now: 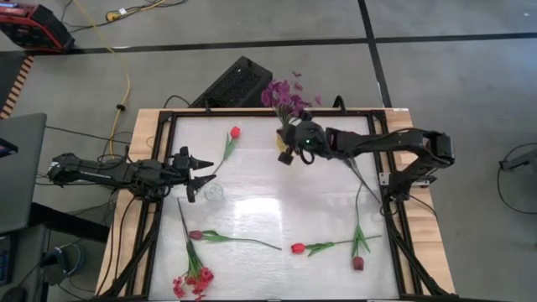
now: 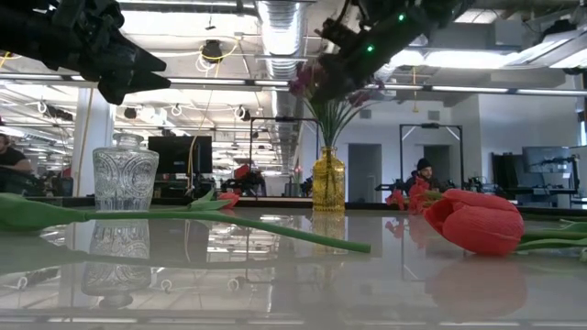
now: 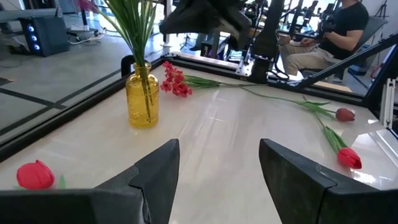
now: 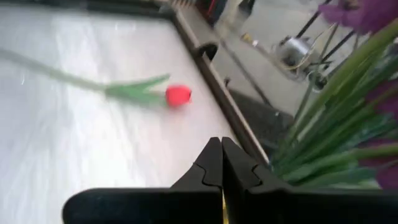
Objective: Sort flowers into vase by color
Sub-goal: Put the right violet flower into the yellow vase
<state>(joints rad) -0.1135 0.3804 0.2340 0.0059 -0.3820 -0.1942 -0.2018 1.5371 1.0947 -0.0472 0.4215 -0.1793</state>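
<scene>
A yellow glass vase stands near the far edge and holds purple flowers on green stems. My right gripper is shut, just above the vase and beside those stems, with nothing seen between its fingers. My left gripper is open, raised above the table's left side next to an upright clear glass vase. Lying flat on the table are a red tulip, a maroon tulip, a second red tulip, a second maroon tulip and a pink-red cluster. Another pink-red cluster lies to the right of the yellow vase.
A black frame runs around the white table top. A dark box and cables lie on the floor past the far edge. People sit in the room behind. Bare table surface lies in the middle.
</scene>
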